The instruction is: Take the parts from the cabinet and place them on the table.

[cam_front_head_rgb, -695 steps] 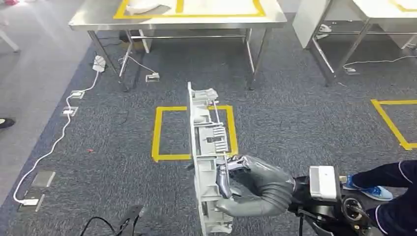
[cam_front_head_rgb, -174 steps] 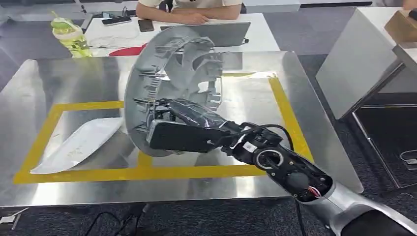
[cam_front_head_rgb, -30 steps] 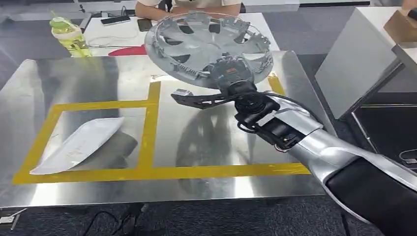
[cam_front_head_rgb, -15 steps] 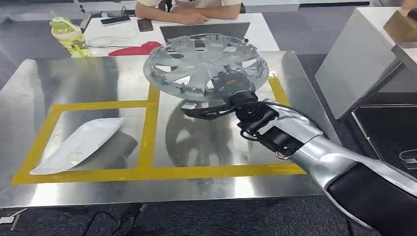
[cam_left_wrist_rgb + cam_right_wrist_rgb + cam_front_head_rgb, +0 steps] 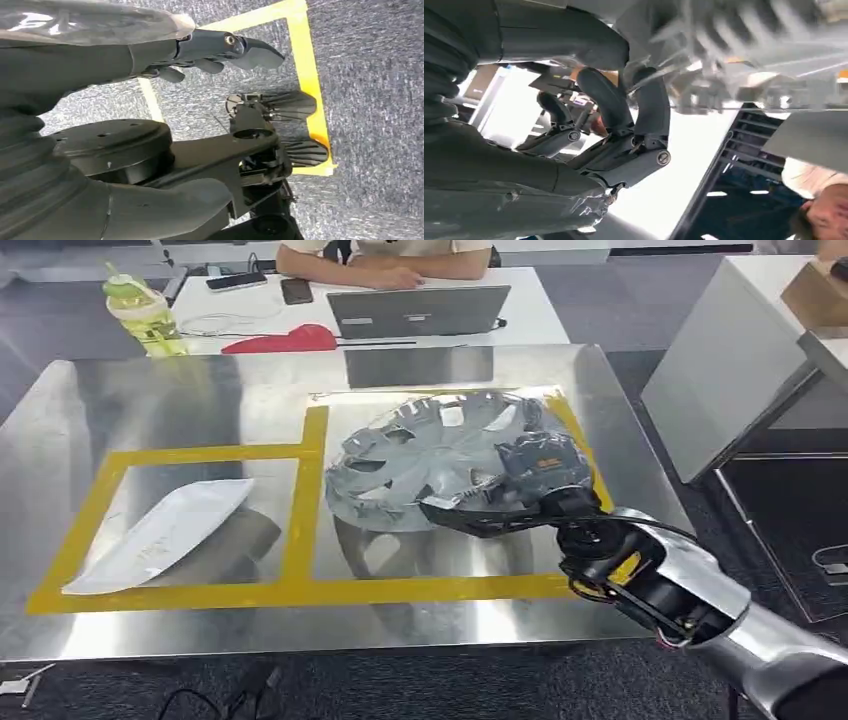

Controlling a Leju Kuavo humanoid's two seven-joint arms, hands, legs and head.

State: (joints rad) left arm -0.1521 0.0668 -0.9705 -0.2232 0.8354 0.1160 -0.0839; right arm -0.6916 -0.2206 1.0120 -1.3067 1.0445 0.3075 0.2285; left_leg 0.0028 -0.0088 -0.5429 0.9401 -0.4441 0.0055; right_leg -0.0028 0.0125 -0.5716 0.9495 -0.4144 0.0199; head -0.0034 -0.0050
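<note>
We count two parts on the steel worktop (image 5: 120, 400): one silver hubcap (image 5: 440, 455) and one white panel (image 5: 160, 535). The hubcap lies in the right yellow-taped box (image 5: 310, 500), tilted, its near edge low by the steel and its far edge by the tape; being round, it has no long axis, and its spoked face looks up and toward us. The panel lies in the left box with its long axis running from near-left to far-right. Our right hand (image 5: 535, 475) grips the hubcap at its right rim; in the right wrist view the fingers (image 5: 644, 107) curl around blurred grey ribs. Our left hand (image 5: 220, 50) hangs over the carpet with fingers apart and nothing in them. Beyond the worktop stands a white desk with one laptop (image 5: 418, 310), one green bottle (image 5: 140, 310), one red object (image 5: 285, 340) and two phones (image 5: 265, 285); a person's arms (image 5: 370, 265) rest there. A white cabinet (image 5: 730, 350) stands to the right.
</note>
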